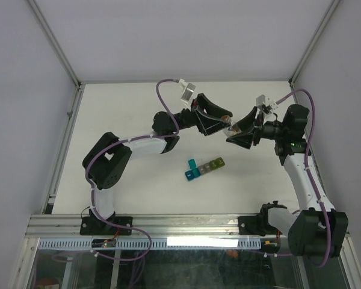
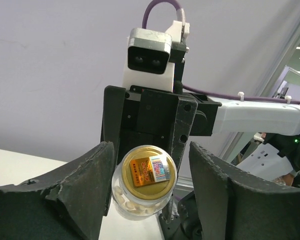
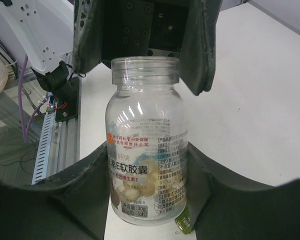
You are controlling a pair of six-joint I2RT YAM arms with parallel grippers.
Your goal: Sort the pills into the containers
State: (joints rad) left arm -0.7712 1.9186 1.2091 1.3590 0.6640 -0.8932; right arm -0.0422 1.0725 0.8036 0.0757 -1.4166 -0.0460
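Top external view puts the clear bottle (image 1: 231, 125) up in the air over the far half of the table (image 1: 138, 186), caught between the two arms. Its long axis runs roughly left to right, base toward the right gripper (image 3: 146, 150) and top toward the left gripper (image 2: 151, 150). The containers (image 1: 204, 168) sit on the table nearer than both grippers and well apart from them, a short coloured strip slanting from near-left to far-right. Any tipping would have to come toward the near side, and the right arm, which carries the bottle, looks the handier one for it.

From the right wrist, the right fingers (image 3: 70, 200) are clamped on the bottle's lower body, pale pills lying inside. The neck looks bare and threaded, with no cap I can make out.

From the left wrist, the bottle is seen end-on, showing a round gold face with a sticker; cap, seal or base seen through the mouth, I can't say. The left fingers (image 2: 220, 185) stand spread on either side of it, with a gap on one side, so they appear released.
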